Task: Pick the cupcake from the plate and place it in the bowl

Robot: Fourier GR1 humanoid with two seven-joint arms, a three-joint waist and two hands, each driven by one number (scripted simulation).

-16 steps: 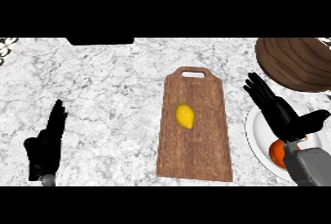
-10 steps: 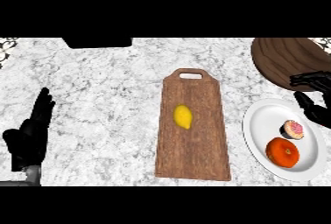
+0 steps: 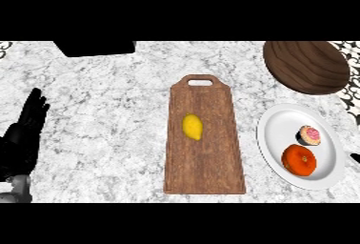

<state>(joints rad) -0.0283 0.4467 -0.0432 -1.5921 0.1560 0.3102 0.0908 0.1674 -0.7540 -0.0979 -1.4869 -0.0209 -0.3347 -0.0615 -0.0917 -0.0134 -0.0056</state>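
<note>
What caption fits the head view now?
Cupcake and orange on the plate, bowl beyond, left hand open at left edge.

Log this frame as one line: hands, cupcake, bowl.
cupcake: on plate, ungrasped | bowl: beyond plate, no cupcake | left hand: open, resting at left edge | right hand: only a tip at right edge

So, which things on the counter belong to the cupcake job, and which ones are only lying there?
Belong to the job:
- cupcake
- white plate under it
- wooden bowl

Only lying there:
- cutting board
- lemon on the board
- orange beside the cupcake on the plate
- black object at the far edge
</note>
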